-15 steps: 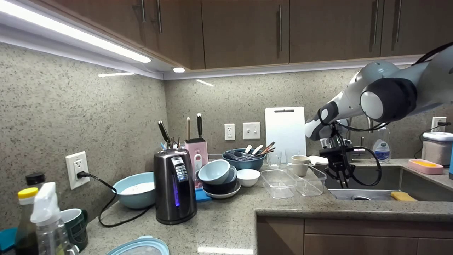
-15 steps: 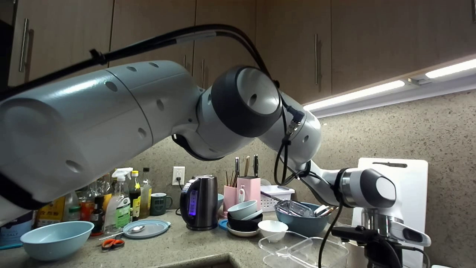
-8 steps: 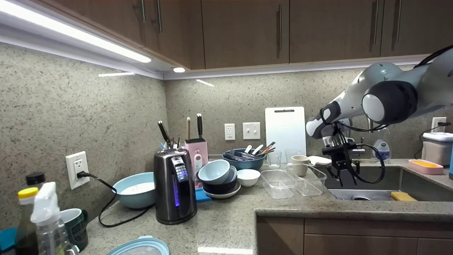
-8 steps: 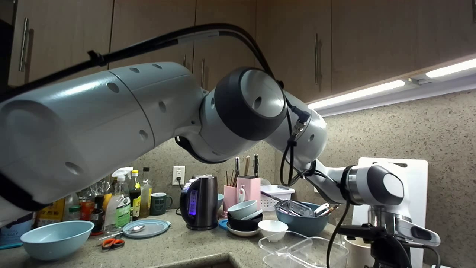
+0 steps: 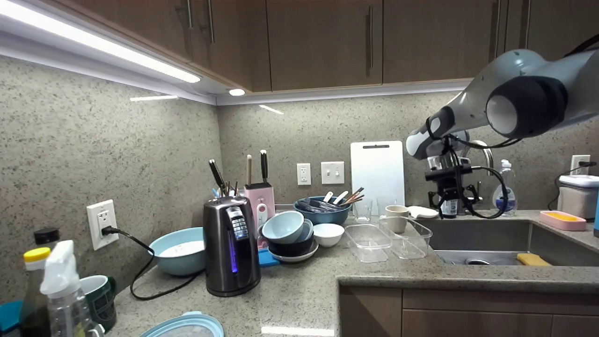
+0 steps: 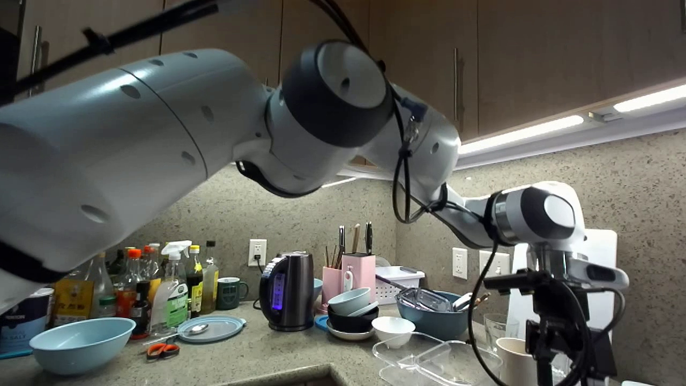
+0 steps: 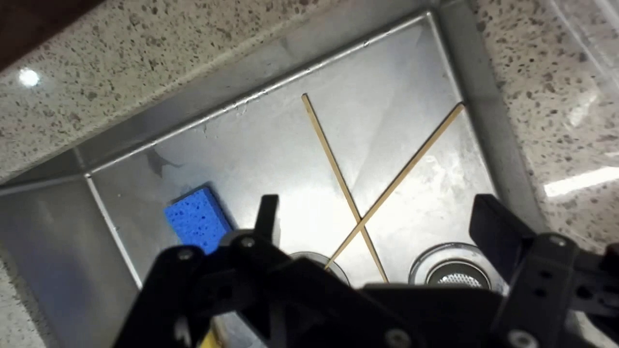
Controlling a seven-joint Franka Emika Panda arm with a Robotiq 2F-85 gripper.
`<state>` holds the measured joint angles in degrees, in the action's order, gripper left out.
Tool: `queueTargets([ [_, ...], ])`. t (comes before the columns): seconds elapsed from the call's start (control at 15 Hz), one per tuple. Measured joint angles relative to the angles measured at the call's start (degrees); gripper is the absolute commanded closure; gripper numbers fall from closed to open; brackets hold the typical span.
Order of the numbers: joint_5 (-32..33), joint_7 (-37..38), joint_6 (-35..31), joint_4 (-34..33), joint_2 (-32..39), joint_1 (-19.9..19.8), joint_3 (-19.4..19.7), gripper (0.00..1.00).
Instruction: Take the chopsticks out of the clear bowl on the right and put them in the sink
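Chopsticks (image 7: pixel 361 220): pair, crossed in the sink (image 7: pixel 271 150), presumably for washing. Blue sponge (image 7: pixel 196 218): nine o'clock from their crossing, wrist view. Gripper (image 7: pixel 377 212): above, jaws wide apart, holding nothing, since delivery seems finished.

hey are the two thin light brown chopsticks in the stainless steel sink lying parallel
No, the wrist view shows the thin light-brown chopsticks crossing in an X inside the rectangular stainless-steel sink.
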<state>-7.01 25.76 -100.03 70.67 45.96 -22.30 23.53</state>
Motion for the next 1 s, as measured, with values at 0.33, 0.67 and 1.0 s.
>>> queueTargets([
  [0.33,0.0,1.5,-3.3,11.5,-14.6,5.1,3.0,0.00],
  [0.67,7.3,-2.0,-4.7,24.5,-28.0,9.9,0.1,0.00],
  [1.0,13.0,-5.5,-4.8,35.6,-36.0,11.4,-4.9,0.00],
])
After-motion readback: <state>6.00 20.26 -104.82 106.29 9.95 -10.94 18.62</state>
